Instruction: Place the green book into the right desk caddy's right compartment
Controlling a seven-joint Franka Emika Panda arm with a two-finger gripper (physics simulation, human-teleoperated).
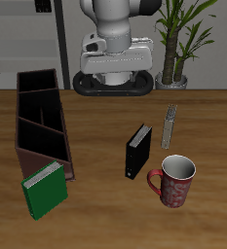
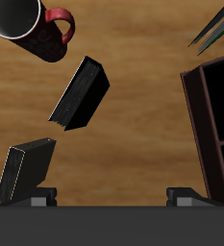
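green book [image 1: 44,189] standing by caddy [image 1: 42,122] near-end, gripper [image 2: 112,195] well apart behind table, fingertips spread wide, holding nothing, black book [image 1: 137,150] mid-table

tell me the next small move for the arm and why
Probably carry the gripper forward and over to above the green book, then descend to grasp it. The book stands untouched near the table's front edge, beside the right desk caddy's nearer end. The gripper is high, holds nothing, and its fingers look spread. The black book and the red mug lie the other way.
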